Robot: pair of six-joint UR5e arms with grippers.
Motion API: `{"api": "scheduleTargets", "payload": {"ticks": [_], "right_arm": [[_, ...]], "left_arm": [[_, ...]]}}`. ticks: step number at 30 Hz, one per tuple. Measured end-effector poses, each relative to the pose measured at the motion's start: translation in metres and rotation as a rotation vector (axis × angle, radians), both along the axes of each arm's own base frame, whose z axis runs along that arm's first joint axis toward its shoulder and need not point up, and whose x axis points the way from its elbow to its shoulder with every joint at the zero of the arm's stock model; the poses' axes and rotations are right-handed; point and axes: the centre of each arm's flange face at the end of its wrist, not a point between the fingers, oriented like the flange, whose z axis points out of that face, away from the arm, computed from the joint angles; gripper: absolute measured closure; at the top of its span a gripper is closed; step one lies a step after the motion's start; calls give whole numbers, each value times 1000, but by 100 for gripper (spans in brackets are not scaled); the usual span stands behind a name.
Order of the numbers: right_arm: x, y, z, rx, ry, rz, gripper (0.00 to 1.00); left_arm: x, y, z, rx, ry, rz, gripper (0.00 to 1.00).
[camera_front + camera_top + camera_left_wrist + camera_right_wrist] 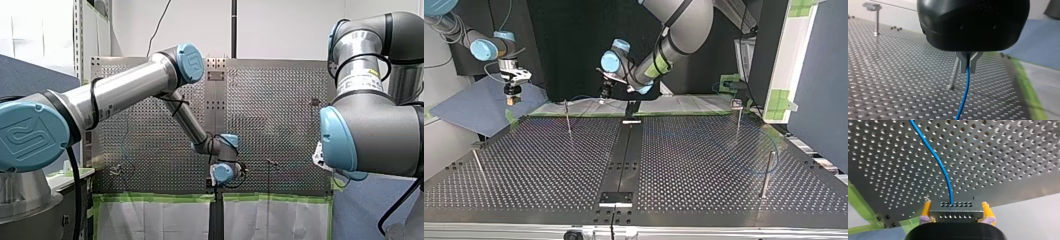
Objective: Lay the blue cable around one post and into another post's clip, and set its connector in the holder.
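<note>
Routing step, judging by the grips. Carry the cable (965,92) toward the thin post (955,73) just behind my left hand (968,70), keeping it taut but unstrained. Swing wide past the post's far side, then draw back to wrap the line against the shaft, not over its top. Stay low over the desk (898,75). At any rise in tension, ease the pull instead of dragging the other end. Move both hands together, avoiding a kink at the connector (956,212). Save the post with the clip-like head (875,13), well apart from here, for afterwards.

Pinching the cable between the left hand's metal fingers, closed on it, with the blue line dropping straight out of the pinch toward the desk. Clamping the connector across its sides in my right hand (956,205), yellow pads (926,210) closed on it, with the cable leaving the front face and running off above the perforated surface. In the top view, holding the right hand off the desk's far corner at the left, well apart from the left hand near the middle of the far edge. Faintly, what looks like slack curving near the posts at that view's right.
</note>
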Motion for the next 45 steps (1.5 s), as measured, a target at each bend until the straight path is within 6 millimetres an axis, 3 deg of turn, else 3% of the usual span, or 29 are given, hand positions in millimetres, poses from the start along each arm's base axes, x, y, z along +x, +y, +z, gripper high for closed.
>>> {"api": "scheduleTargets", "payload": {"ticks": [5, 12, 16, 27, 45], "right_arm": [[2, 4, -15, 14, 14, -5, 100], [-2, 9, -33, 40, 49, -17, 100], [-1, 10, -26, 42, 77, 3, 100], [-8, 10, 10, 10, 94, 6, 100], [-21, 1, 21, -28, 8, -9, 100]], "left_arm": [[-10, 4, -14, 42, 14, -8, 100], [-18, 2, -16, 100, 17, -24, 100], [-22, -1, -11, 122, 11, -34, 100], [-28, -20, 36, 96, -27, -58, 100], [-4, -19, 52, -11, -17, -55, 100]]}}
